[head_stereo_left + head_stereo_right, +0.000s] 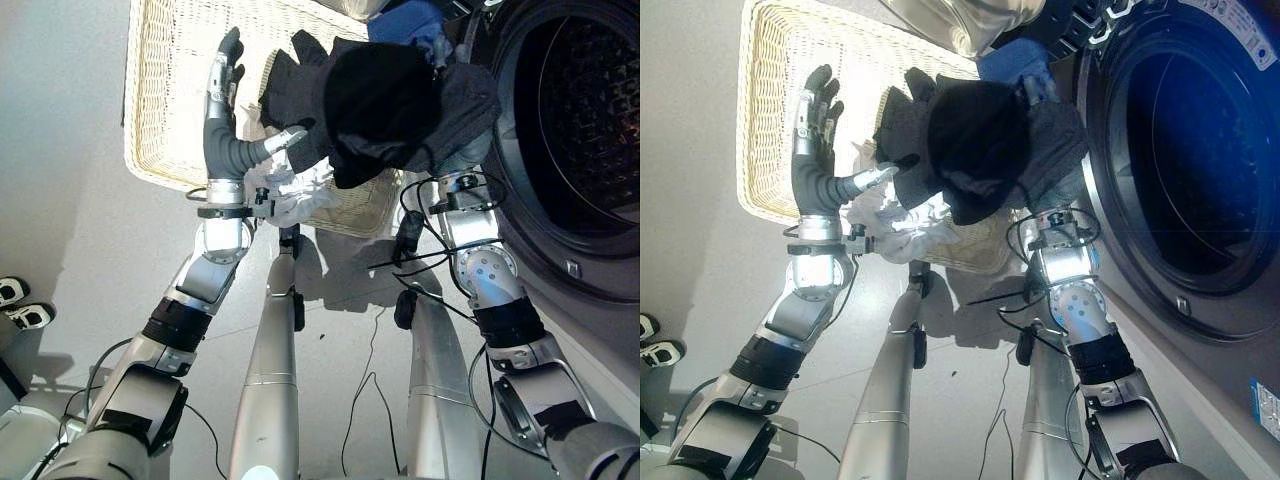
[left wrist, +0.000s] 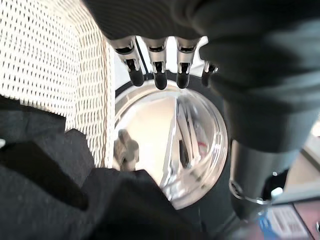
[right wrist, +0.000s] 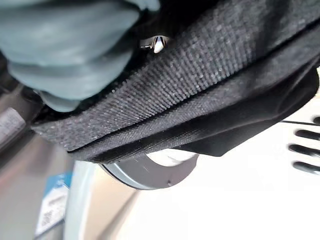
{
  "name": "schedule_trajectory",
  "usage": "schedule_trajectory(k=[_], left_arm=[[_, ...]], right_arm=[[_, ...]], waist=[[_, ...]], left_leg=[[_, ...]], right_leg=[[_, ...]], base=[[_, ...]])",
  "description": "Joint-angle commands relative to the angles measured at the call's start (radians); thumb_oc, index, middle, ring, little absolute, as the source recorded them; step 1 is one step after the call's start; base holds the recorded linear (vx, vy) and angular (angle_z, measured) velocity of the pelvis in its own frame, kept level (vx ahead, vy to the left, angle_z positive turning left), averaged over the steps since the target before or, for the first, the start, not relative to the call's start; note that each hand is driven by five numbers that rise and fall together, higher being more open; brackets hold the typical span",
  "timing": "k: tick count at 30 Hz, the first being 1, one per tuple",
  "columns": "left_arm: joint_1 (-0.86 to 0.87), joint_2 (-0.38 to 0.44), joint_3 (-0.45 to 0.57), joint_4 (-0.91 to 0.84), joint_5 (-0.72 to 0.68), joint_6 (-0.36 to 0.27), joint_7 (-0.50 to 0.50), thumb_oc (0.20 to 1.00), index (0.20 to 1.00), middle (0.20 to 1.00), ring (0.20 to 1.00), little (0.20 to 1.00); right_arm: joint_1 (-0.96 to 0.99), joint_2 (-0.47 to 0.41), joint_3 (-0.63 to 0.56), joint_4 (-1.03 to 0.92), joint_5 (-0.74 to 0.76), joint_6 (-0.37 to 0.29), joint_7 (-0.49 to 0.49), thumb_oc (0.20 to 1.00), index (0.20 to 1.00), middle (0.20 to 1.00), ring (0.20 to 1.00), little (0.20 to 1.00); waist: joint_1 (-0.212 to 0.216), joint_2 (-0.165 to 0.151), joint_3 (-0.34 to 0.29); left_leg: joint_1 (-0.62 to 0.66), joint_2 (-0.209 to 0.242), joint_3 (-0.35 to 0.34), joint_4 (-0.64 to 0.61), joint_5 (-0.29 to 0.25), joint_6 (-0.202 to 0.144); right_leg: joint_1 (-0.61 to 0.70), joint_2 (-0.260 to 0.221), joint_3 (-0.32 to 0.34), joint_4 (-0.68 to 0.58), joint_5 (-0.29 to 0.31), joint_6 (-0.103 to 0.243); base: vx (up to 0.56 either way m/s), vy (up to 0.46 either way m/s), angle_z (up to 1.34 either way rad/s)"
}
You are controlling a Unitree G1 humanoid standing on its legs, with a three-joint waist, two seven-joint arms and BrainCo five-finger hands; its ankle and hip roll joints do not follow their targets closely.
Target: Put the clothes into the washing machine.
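— What can't you make out from up here?

— My right hand (image 3: pixel 75 50): a dark garment (image 1: pixel 385 105) drapes right over it, so its fingers are buried and I can't tell how they sit.

— And the wicker basket (image 1: pixel 165 90)?

— Its far edge runs off the top of the picture, and the garment covers its corner nearest the washing machine (image 1: pixel 575 130). A blue cloth (image 1: pixel 1015 62) behind the garment is mostly hidden.

— The washing machine?

— Cut off at the right edge; the drum's depth is too dark to read.

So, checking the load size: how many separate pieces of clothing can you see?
4: a dark garment draped over the right hand, another dark one lying on the basket, a white one at the basket's near edge, a blue one beyond. More may be hidden.
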Motion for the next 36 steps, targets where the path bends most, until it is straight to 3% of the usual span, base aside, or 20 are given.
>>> schedule_trajectory(k=[1, 5, 7, 13, 17, 18, 25, 28, 29, 31, 32, 33, 34, 36], left_arm=[[-0.037, 0.003, 0.009, -0.072, 0.03, -0.006, -0.077, 1.0, 1.0, 1.0, 1.0, 1.0], [-0.052, 0.022, -0.014, -0.063, 0.015, 0.03, -0.16, 1.0, 1.0, 1.0, 1.0, 1.0], [-0.057, 0.032, -0.032, -0.06, -0.014, 0.073, -0.283, 1.0, 1.0, 1.0, 1.0, 1.0], [-0.081, 0.071, -0.097, -0.043, 0.052, 0.192, -0.466, 1.0, 1.0, 1.0, 1.0, 1.0], [-0.098, 0.094, -0.135, -0.026, 0.097, 0.243, -0.536, 1.0, 1.0, 1.0, 1.0, 1.0], [-0.111, 0.101, -0.143, -0.023, 0.114, 0.255, -0.544, 1.0, 1.0, 1.0, 1.0, 1.0], [-0.162, 0.137, -0.191, 0.018, 0.241, 0.288, -0.5, 1.0, 1.0, 1.0, 1.0, 1.0], [-0.184, 0.148, -0.205, 0.042, 0.326, 0.291, -0.417, 1.0, 1.0, 1.0, 1.0, 1.0], [-0.192, 0.148, -0.207, 0.056, 0.372, 0.29, -0.343, 1.0, 1.0, 1.0, 1.0, 1.0], [-0.203, 0.154, -0.209, 0.064, 0.385, 0.289, -0.315, 1.0, 1.0, 1.0, 1.0, 1.0], [-0.209, 0.156, -0.209, 0.068, 0.397, 0.287, -0.287, 0.856, 0.856, 0.856, 0.856, 0.856], [-0.213, 0.157, -0.205, 0.075, 0.409, 0.273, -0.252, 0.297, 0.297, 0.297, 0.297, 0.297], [-0.215, 0.158, -0.204, 0.078, 0.409, 0.27, -0.247, 0.2, 0.2, 0.2, 0.2, 0.2], [-0.217, 0.158, -0.202, 0.081, 0.409, 0.263, -0.234, 0.2, 0.2, 0.2, 0.2, 0.2]], right_arm=[[0.029, -0.008, 0.018, -0.177, -0.017, 0.031, 0.088, 0.2, 0.2, 0.2, 0.2, 0.2], [0.029, -0.007, 0.029, -0.212, -0.026, 0.038, 0.115, 0.2, 0.2, 0.2, 0.2, 0.2], [0.033, -0.009, 0.036, -0.24, -0.033, 0.045, 0.128, 0.2, 0.2, 0.2, 0.2, 0.2], [0.04, -0.02, 0.052, -0.279, -0.019, 0.054, 0.196, 0.2, 0.2, 0.2, 0.2, 0.2], [0.046, -0.028, 0.074, -0.294, -0.011, 0.065, 0.228, 0.2, 0.2, 0.2, 0.2, 0.2], [0.038, -0.031, 0.077, -0.302, -0.011, 0.067, 0.229, 0.2, 0.2, 0.2, 0.2, 0.2], [0.02, -0.042, 0.101, -0.314, 0.004, 0.079, 0.253, 0.2, 0.2, 0.2, 0.2, 0.2], [0.013, -0.044, 0.109, -0.31, 0.015, 0.088, 0.261, 0.2, 0.2, 0.2, 0.2, 0.2], [0.01, -0.043, 0.117, -0.309, 0.016, 0.09, 0.265, 0.2, 0.2, 0.2, 0.2, 0.2], [0.008, -0.038, 0.119, -0.309, 0.013, 0.094, 0.265, 0.2, 0.2, 0.2, 0.2, 0.2], [0.006, -0.037, 0.12, -0.311, 0.013, 0.096, 0.265, 0.2, 0.2, 0.2, 0.2, 0.2], [0.007, -0.036, 0.123, -0.314, 0.01, 0.098, 0.269, 0.2, 0.2, 0.2, 0.2, 0.2], [0.007, -0.035, 0.123, -0.315, 0.009, 0.1, 0.269, 0.2, 0.2, 0.2, 0.2, 0.2], [0.007, -0.033, 0.122, -0.317, 0.006, 0.101, 0.269, 0.2, 0.2, 0.2, 0.2, 0.2]], waist=[[-0.037, 0.049, -0.02], [-0.042, 0.049, -0.02], [-0.047, 0.048, -0.02], [-0.06, 0.051, -0.02], [-0.065, 0.054, -0.02], [-0.067, 0.053, -0.02], [-0.072, 0.052, -0.02], [-0.072, 0.05, -0.02], [-0.073, 0.05, -0.02], [-0.071, 0.049, -0.02], [-0.071, 0.048, -0.02], [-0.071, 0.048, -0.02], [-0.071, 0.047, -0.02], [-0.07, 0.046, -0.02]], left_leg=[[-0.019, -0.077, -0.016, 0.032, -0.001, 0.06], [-0.018, -0.075, -0.013, 0.032, -0.002, 0.06], [-0.019, -0.073, -0.008, 0.034, -0.002, 0.058], [-0.015, -0.069, 0.005, 0.032, 0.0, 0.057], [0.007, -0.065, 0.008, 0.034, -0.019, 0.054], [-0.013, -0.066, 0.012, 0.032, -0.001, 0.056], [-0.015, -0.061, 0.019, 0.028, 0.005, 0.054], [-0.016, -0.06, 0.017, 0.031, 0.006, 0.053], [-0.017, -0.058, 0.018, 0.03, 0.007, 0.052], [-0.016, -0.057, 0.018, 0.029, 0.008, 0.051], [-0.016, -0.057, 0.016, 0.028, 0.008, 0.051], [-0.018, -0.057, 0.017, 0.027, 0.009, 0.05], [-0.018, -0.056, 0.017, 0.028, 0.009, 0.05], [-0.019, -0.056, 0.017, 0.029, 0.009, 0.049]], right_leg=[[0.06, 0.022, -0.097, -0.069, 0.07, 0.071], [0.058, 0.024, -0.095, -0.067, 0.071, 0.072], [0.058, 0.025, -0.093, -0.069, 0.072, 0.073], [0.058, 0.029, -0.088, -0.076, 0.079, 0.076], [0.077, 0.031, -0.079, -0.071, 0.062, 0.084], [0.058, 0.03, -0.083, -0.077, 0.081, 0.078], [0.056, 0.033, -0.079, -0.081, 0.086, 0.079], [0.056, 0.032, -0.078, -0.082, 0.087, 0.079], [0.055, 0.032, -0.078, -0.081, 0.086, 0.079], [0.056, 0.03, -0.079, -0.082, 0.086, 0.08], [0.056, 0.03, -0.079, -0.082, 0.086, 0.08], [0.054, 0.031, -0.079, -0.081, 0.085, 0.08], [0.054, 0.03, -0.08, -0.081, 0.084, 0.08], [0.053, 0.03, -0.08, -0.08, 0.084, 0.08]], base=[[0.0, 0.0, 0.0], [0.0, 0.0, 0.0], [0.0, 0.0, 0.0], [0.0, 0.006, 0.0], [0.0, 0.0, 0.0], [0.0, 0.0, 0.0], [-0.01, 0.002, 0.0], [0.0, 0.0, 0.0], [0.0, 0.0, 0.0], [0.0, 0.0, 0.0], [0.0, 0.0, 0.0], [0.0, 0.0, 0.0], [0.0, 0.0, 0.0], [0.0, 0.0, 0.0]])
